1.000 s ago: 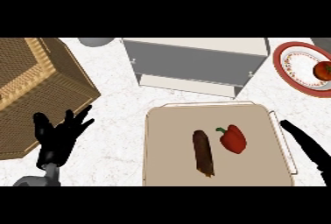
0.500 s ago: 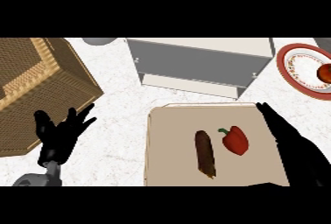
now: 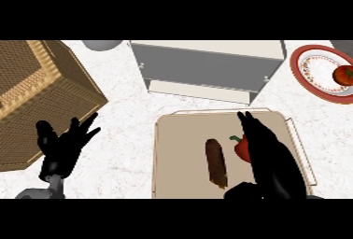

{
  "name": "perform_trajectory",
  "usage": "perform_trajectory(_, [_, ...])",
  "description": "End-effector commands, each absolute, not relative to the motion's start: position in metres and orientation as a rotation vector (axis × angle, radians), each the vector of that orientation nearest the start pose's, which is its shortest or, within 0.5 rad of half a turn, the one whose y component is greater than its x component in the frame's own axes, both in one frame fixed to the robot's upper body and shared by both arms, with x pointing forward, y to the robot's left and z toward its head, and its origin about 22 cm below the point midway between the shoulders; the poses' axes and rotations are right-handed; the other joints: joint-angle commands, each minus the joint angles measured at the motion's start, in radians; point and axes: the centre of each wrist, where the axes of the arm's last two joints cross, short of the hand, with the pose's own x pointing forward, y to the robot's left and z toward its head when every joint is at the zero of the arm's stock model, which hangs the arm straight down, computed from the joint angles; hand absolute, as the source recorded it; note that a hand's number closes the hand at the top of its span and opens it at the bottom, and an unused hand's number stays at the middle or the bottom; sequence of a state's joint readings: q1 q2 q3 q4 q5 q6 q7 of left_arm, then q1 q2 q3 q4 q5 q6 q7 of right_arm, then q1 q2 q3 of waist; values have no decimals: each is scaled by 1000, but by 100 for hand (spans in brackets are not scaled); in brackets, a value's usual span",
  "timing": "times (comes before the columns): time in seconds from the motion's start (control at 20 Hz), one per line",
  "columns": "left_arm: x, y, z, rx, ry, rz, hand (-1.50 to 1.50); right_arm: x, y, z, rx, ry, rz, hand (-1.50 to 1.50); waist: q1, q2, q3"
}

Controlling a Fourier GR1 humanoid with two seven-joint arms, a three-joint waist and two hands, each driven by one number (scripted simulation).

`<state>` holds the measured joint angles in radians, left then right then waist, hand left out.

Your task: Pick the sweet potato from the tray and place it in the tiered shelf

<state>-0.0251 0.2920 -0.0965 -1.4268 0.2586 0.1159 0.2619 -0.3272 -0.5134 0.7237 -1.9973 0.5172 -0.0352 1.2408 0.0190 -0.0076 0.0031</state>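
White, faintly marbled counter [image 3: 131,140] fills the work area, seen from above. Nearest the robot, the right hand [image 3: 265,154] lies over the right half of the beige tray [image 3: 179,154], fingers straight and together, pointing away from the body; it holds nothing. It covers part of a red pepper [image 3: 241,147] that sits on the tray just beside the sweet potato [image 3: 215,162]. The sweet potato is a long brown piece lying lengthwise near the tray's middle, a little to the left of the hand and apart from it.

At the lower left, the left hand [image 3: 63,147] rests open over the counter, fingers spread and upward, close to the edge of a large woven basket [image 3: 38,88].

Beyond the tray stands the tiered shelf [image 3: 207,65], a grey and white unit with its open side toward the tray. Farther right, a red-rimmed plate [image 3: 318,70] carries a tomato [image 3: 344,74]. A grey round object shows at the far edge (only partly in view, kind not determinable).

Step in hand, by judgement: approach to the pick. The grasp has not begun.

Next move calls for:
- shifting the right hand leftward, off the pepper and over the sweet potato;
- closing fingers and thumb across its narrow width;
- lifting clear of the tray rim, then carrying forward to the shelf opening.

Risk: the pepper lies close enough to be nudged or caught by mistake.
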Motion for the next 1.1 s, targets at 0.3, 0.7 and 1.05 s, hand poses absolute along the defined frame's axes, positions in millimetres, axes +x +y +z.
perform_trajectory(0.3, [236, 293, -26, 99, -1112, 55, 0, 212, -90, 98, -941, -824, 817, -150, -29, 1, -7])
perform_trajectory(0.7, [235, 282, -32, 95, -1107, 55, 0, 222, -78, 85, -966, -781, 782, -150, -27, 6, -5])
perform_trajectory(1.05, [240, 296, -28, 95, -1119, 46, 0, 230, -74, 70, -1052, -743, 792, -150, -26, 7, -4])
